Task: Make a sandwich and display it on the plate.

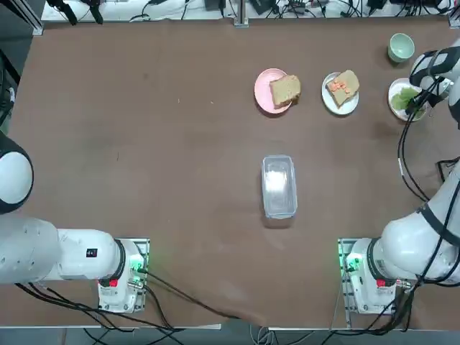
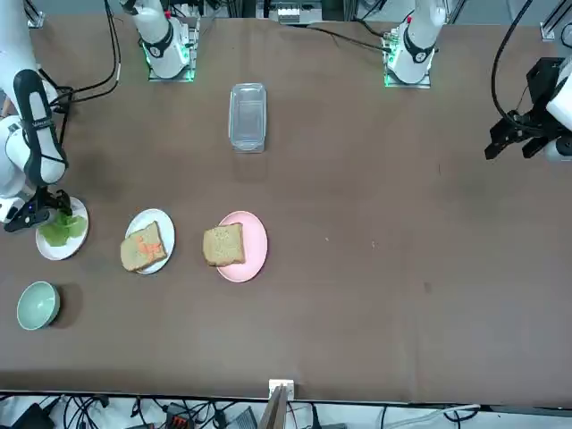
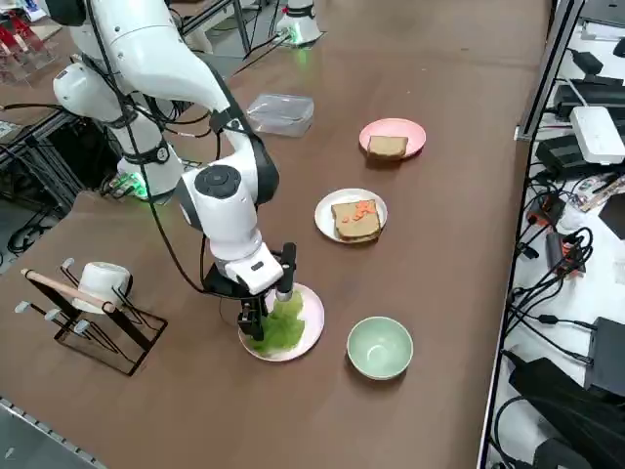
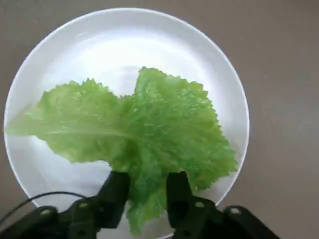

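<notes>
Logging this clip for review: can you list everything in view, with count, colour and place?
Bread slice with orange bits: one, tan, on the white plate in the far row.
Plain bread slice: one, tan, on the pink plate beside it.
Lettuce leaf: one, green, on a second white plate at the robot's far right.
Bowl: one, pale green, far right corner.
Lidded box: one, clear, middle of the table.
Rack holding a white cup: one, dark, table edge in the right side view.
Right pincer: over the lettuce plate, fingers either side of the leaf's edge, with leaf between them.
</notes>
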